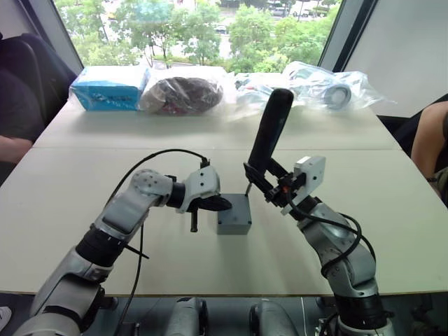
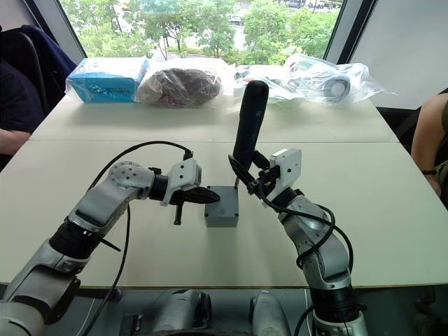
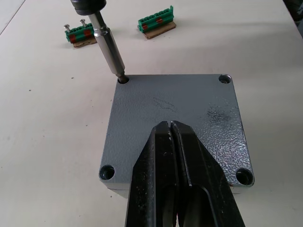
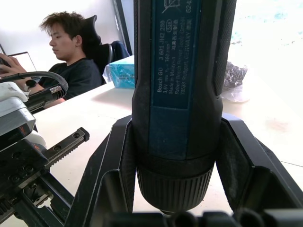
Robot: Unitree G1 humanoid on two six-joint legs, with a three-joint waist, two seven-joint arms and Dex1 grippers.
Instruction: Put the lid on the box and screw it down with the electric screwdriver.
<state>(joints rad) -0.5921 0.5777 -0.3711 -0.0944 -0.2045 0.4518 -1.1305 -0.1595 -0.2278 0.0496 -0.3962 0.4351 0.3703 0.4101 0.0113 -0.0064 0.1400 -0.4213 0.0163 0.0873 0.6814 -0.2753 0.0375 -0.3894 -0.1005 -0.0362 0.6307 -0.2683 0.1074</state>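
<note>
Black fingers (image 3: 177, 179) of the left gripper (image 3: 170, 124), pressed shut, rest on the lid (image 3: 199, 113), hiding its near edge (the box (image 1: 233, 225) beneath barely shows). Clamped between the right gripper (image 1: 260, 180) fingers, the electric screwdriver (image 1: 270, 133) stands tilted, bit in the lid's far corner hole beside two green connector strips (image 3: 156, 22).

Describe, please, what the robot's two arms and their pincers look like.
Both arms are jointed silver-grey metal segments with black bands near the elbows, and loose black cables run along them. Each wrist carries a white, boxy module. The left pincer and right pincer each have two black, tapering fingers.
</note>
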